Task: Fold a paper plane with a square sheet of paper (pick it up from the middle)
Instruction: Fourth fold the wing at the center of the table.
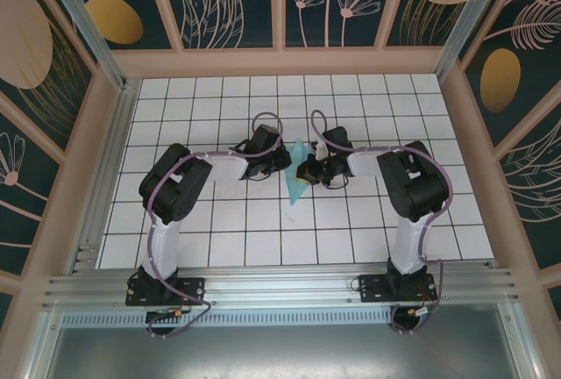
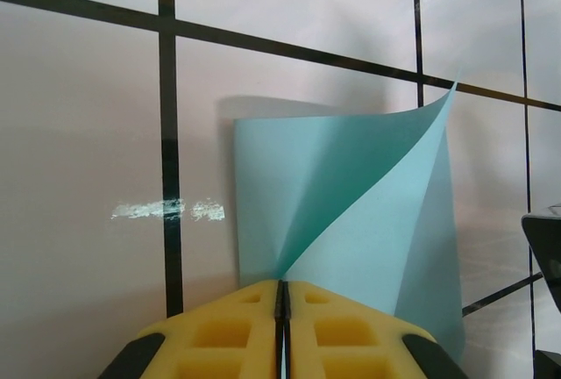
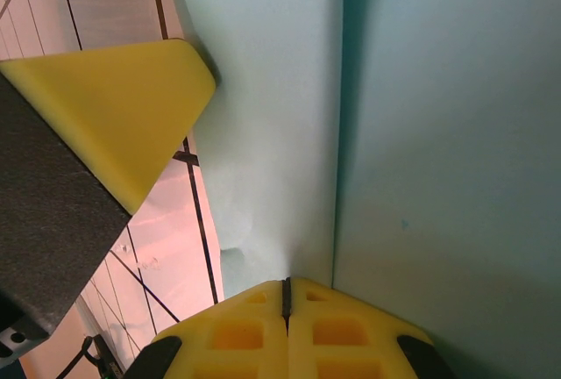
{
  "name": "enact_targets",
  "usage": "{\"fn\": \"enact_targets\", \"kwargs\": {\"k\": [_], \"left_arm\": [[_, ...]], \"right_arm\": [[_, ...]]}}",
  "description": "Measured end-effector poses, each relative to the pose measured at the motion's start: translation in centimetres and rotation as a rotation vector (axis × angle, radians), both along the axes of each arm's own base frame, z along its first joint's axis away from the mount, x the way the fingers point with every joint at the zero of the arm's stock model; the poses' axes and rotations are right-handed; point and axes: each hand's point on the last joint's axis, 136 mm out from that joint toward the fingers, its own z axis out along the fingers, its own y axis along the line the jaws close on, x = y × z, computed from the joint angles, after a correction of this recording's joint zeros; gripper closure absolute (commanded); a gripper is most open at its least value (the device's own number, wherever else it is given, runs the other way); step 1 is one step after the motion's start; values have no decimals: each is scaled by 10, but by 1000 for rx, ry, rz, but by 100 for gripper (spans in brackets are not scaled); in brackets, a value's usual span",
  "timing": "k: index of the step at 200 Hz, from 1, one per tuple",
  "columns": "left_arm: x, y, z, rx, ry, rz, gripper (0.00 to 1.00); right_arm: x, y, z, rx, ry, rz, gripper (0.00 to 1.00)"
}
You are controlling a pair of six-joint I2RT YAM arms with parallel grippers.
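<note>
The square sheet of paper [image 1: 296, 179], light teal, rests folded and curled on the middle of the white grid table [image 1: 219, 221], between both grippers. My left gripper [image 1: 285, 162] comes in from the left and is shut on the paper's edge. In the left wrist view the paper [image 2: 368, 212] fans up from the closed yellow fingertips [image 2: 282, 284], one flap curling to a point. My right gripper [image 1: 309, 171] is shut on the paper from the right. In the right wrist view a crease in the paper [image 3: 421, 133] runs up from its tips [image 3: 286, 281]. The paper plane is not made yet.
Wooden frame walls [image 1: 460, 133] with patterned panels enclose the table on three sides. An aluminium rail [image 1: 280, 287] carries both arm bases at the near edge. The left gripper's yellow pad [image 3: 114, 107] stands close beside the paper in the right wrist view.
</note>
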Motion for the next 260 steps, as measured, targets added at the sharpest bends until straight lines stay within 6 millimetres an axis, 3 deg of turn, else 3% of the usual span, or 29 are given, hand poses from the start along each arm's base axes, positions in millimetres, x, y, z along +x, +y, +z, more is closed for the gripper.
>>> {"fn": "enact_targets", "kwargs": {"k": [28, 65, 87, 128, 191, 260], "left_arm": [[-8, 4, 12, -10, -2, -6, 83], [-46, 14, 50, -152, -7, -8, 89], [-70, 12, 45, -206, 32, -27, 92], [-108, -19, 38, -261, 101, -117, 96], [-111, -22, -2, -232, 193, -97, 98], [-108, -21, -5, -191, 225, -78, 100]], "right_arm": [[0, 0, 0, 0, 3, -2, 94], [0, 0, 0, 1, 11, -12, 94], [0, 0, 0, 2, 18, -19, 94], [0, 0, 0, 2, 22, -21, 94], [0, 0, 0, 2, 21, -21, 93], [5, -5, 3, -16, 26, -30, 92]]}}
